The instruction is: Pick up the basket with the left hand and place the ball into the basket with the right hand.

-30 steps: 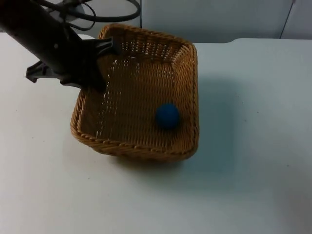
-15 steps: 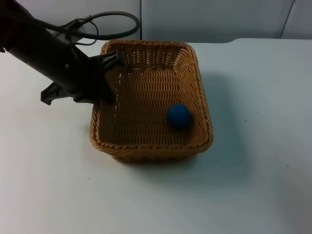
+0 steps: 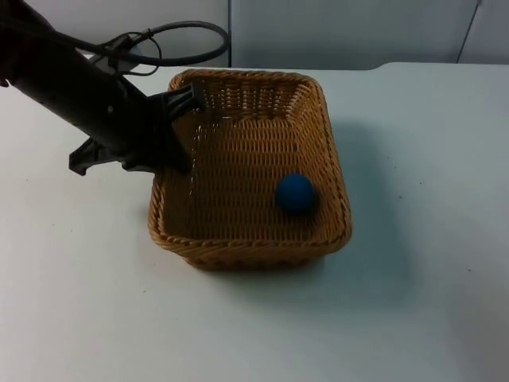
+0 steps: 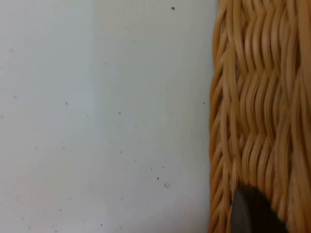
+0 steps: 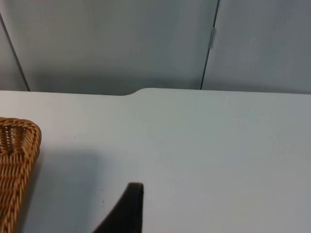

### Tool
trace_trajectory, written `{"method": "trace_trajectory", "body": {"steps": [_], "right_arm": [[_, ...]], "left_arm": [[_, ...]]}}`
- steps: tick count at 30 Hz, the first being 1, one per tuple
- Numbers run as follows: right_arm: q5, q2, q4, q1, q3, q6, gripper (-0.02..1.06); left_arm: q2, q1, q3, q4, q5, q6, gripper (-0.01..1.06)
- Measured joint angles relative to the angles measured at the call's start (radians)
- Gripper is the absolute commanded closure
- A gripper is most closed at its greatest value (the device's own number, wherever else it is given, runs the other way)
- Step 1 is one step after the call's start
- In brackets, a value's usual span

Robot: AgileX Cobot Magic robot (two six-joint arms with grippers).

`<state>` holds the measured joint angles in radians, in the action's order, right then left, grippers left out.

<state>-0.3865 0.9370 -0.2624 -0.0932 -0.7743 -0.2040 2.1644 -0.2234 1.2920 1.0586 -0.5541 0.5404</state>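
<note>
The woven wicker basket sits at the table's middle and throws a broad shadow to its right. A blue ball lies inside it, near the front right corner. My left gripper is shut on the basket's left rim, the arm reaching in from the upper left. In the left wrist view a black fingertip presses against the basket's woven wall. The right wrist view has one black fingertip of my right gripper over bare table, well apart from a basket corner.
White table top stretches right of the basket and in front of it. The grey partition wall closes off the far edge. A notch in the table's far edge lies ahead of the right arm.
The basket, held by the left gripper, swung to the right and levelled out, then barely shifted. The ball rolled a little toward the right front corner.
</note>
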Motion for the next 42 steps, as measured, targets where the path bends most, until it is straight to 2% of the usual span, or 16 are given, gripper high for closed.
{"method": "trace_trajectory", "body": {"steps": [6, 8, 10, 11, 15, 19, 35, 38, 41, 42], "right_arm": [[0.0, 0.0, 0.0, 0.0, 0.0, 0.0, 0.05], [0.0, 0.0, 0.0, 0.0, 0.0, 0.0, 0.05], [0.0, 0.0, 0.0, 0.0, 0.0, 0.0, 0.05], [0.0, 0.0, 0.0, 0.0, 0.0, 0.0, 0.05], [0.0, 0.0, 0.0, 0.0, 0.0, 0.0, 0.05], [0.0, 0.0, 0.0, 0.0, 0.0, 0.0, 0.05], [0.0, 0.0, -0.001, 0.0, 0.0, -0.002, 0.05], [0.006, 0.0, -0.001, 0.0, 0.0, -0.002, 0.05], [0.011, 0.0, -0.001, 0.0, 0.0, -0.002, 0.05], [0.015, 0.0, -0.001, 0.0, 0.0, -0.002, 0.05]], "left_arm": [[0.0, 0.0, 0.0, -0.008, 0.007, -0.016, 1.05], [0.0, 0.0, 0.0, -0.014, 0.011, -0.016, 1.01], [0.0, 0.0, 0.0, -0.015, 0.011, -0.016, 0.85], [0.0, 0.0, 0.0, -0.015, 0.012, -0.016, 0.85], [0.0, 0.0, 0.0, -0.015, 0.008, -0.018, 0.4], [0.0, 0.0, 0.0, -0.025, -0.003, -0.042, 0.32], [-0.081, 0.0, 0.0, -0.03, -0.036, -0.109, 0.3], [-0.088, 0.0, 0.0, -0.032, -0.067, -0.118, 0.3], [-0.088, 0.0, 0.0, -0.052, -0.089, -0.118, 0.26], [-0.088, 0.0, 0.0, -0.067, -0.097, -0.124, 0.21]]}}
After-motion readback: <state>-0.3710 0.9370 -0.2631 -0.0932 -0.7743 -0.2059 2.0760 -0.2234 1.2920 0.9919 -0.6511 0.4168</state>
